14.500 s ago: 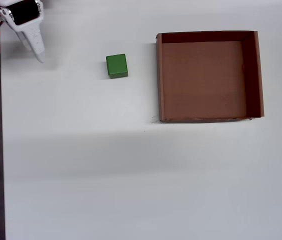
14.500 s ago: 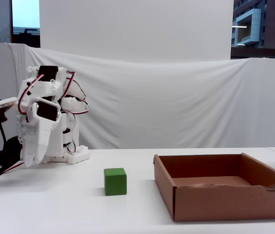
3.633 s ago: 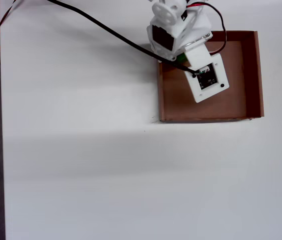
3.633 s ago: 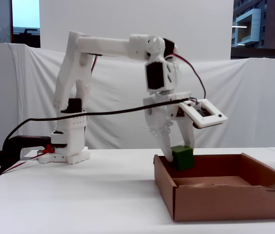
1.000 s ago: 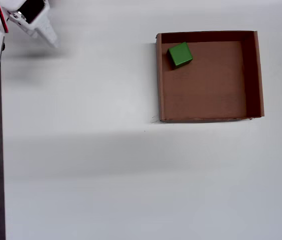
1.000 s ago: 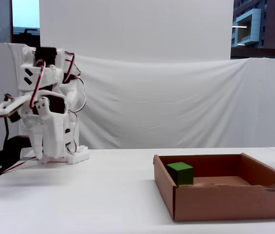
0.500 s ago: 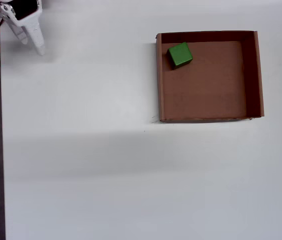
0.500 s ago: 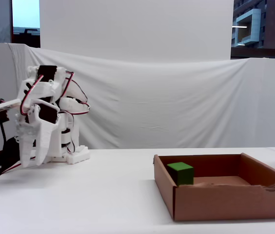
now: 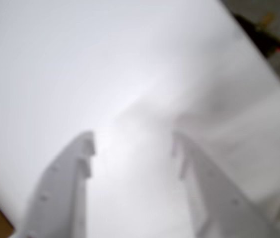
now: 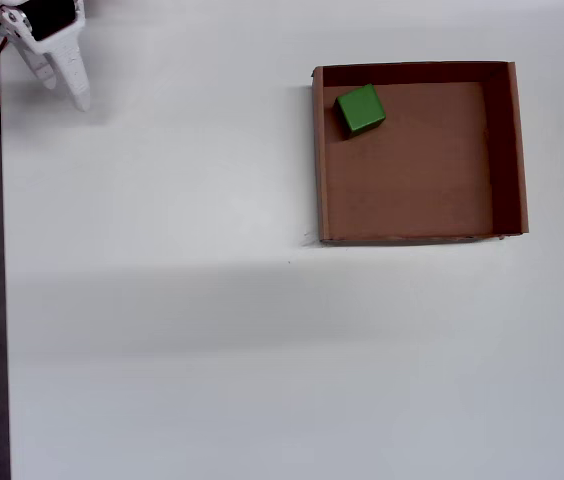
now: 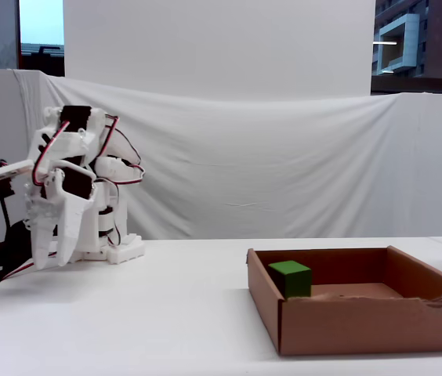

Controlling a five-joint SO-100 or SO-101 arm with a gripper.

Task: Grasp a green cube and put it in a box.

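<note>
Cube and arm sit well apart on a plain white counter (image 10: 212,330). The small solid green cube (image 10: 360,109) rests on the floor of the shallow, square, open-topped brown cardboard box (image 10: 507,150), tucked into the corner toward 10 o'clock in the overhead view, just beside the box's left wall and near its far wall, turned slightly askew to both. In the fixed view the green cube (image 11: 291,279) shows above the near wall of the cardboard box (image 11: 362,325), close to the box's left end.

The white plastic two-finger end effector (image 10: 67,88) of the folded white robot arm (image 11: 76,188) hangs at the counter's far corner, toward 10 o'clock from the box in the overhead view, so the cube lies away toward 3 o'clock from it with a wide stretch of bare counter between them. In the fixed view the end effector (image 11: 51,254) points down over the counter at the left of the picture, in front of the arm's base, with red and black wires (image 11: 119,145) looping over the joints above it.

The wrist view, badly blurred, looks down between the two pale fingers (image 9: 63,193) of the end effector (image 9: 132,144): they stand clearly spread, with only blank white counter (image 9: 80,59) seen in the gap and nothing held. A sliver of brown shows at that picture's 8 o'clock edge.
</note>
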